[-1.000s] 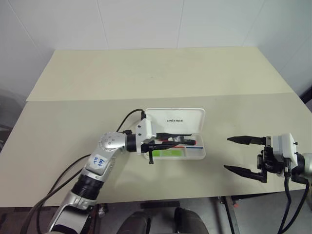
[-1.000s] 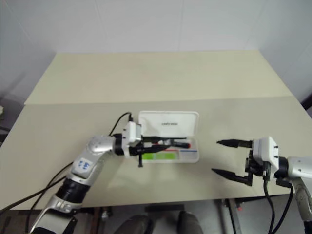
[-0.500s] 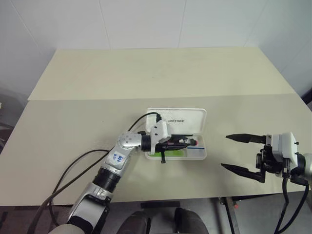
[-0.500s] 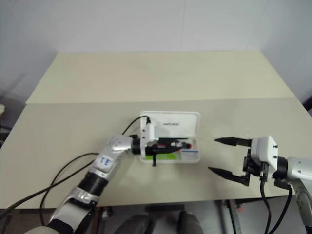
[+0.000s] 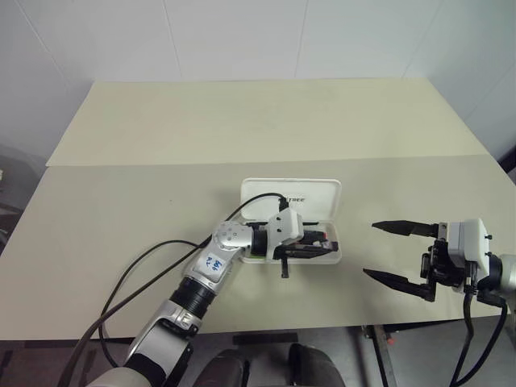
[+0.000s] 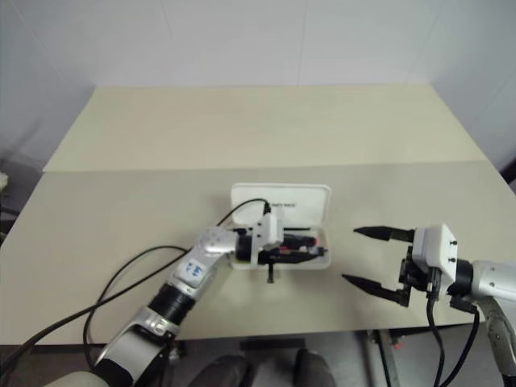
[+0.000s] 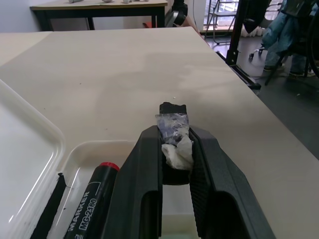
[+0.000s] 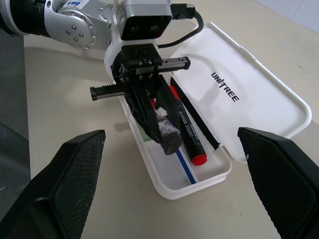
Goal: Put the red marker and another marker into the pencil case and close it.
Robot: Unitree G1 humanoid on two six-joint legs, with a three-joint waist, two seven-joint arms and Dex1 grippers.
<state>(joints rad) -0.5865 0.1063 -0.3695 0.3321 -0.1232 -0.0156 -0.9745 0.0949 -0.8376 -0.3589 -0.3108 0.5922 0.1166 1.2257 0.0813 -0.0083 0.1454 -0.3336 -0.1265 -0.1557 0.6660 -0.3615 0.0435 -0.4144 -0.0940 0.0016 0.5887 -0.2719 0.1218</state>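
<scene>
- Pencil case: lies open near the table's front edge, lid flat behind the tray, long axis left to right.
- Red marker: rests in the tray along its length, red end toward the robot's right.
- Left gripper: arm reaches level across the tray, fingers narrowed on a dark, paper-wrapped object just beside the marker.
- Right gripper: hovers well right of the case, jaws wide, empty.
</scene>
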